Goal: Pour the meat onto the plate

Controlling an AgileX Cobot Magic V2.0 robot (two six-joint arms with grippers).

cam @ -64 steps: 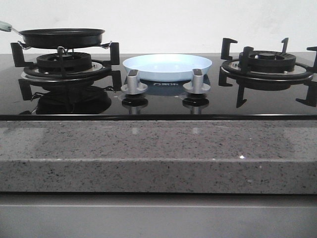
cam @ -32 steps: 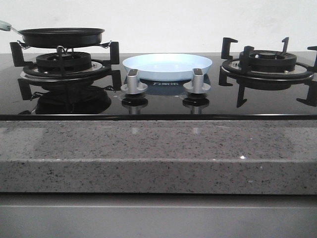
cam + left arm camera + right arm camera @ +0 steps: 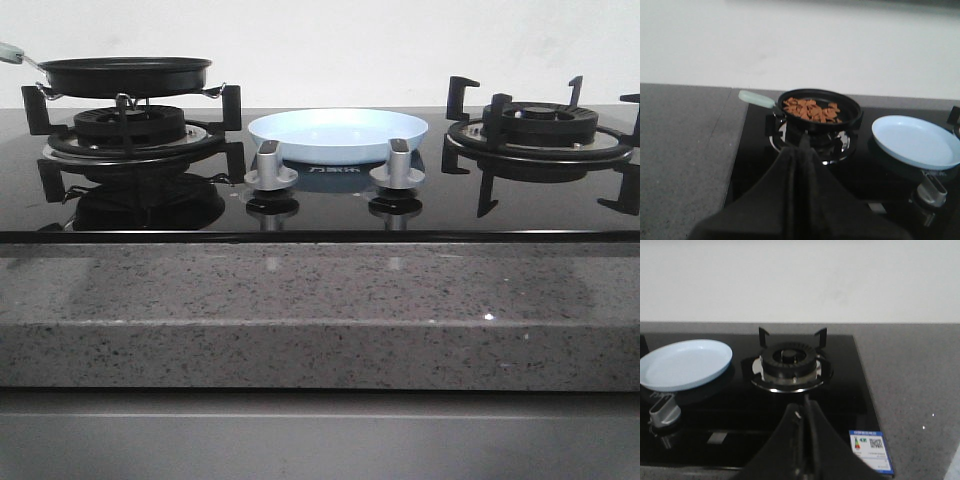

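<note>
**Two tools idle, and the left one faces the pan**

Both of our tools sit back from the hob with their fingers pressed together and nothing between them: the left tool (image 3: 799, 150) and the right tool (image 3: 805, 412). Neither shows in the front view.

What we turn on is the pan's handle. The meat (image 3: 811, 110) lies as a loose pile in the black frying pan (image 3: 125, 75), which stands on the left burner (image 3: 130, 130). From the left wrist view the pan lies straight ahead of our left tool, well apart from it. The pale green handle (image 3: 756, 99) juts from the pan's rim outward, toward the bare grey desk (image 3: 685, 150) and away from the plate (image 3: 915, 141). Its long axis runs crosswise to our line of approach, so we judge the tool must part its fingers and close in from the handle's side.

The plate rests empty between the two burners, just beside the pan. Our right tool faces the bare right burner (image 3: 789, 362), so the left arm is the nearer one for the pan.
</note>
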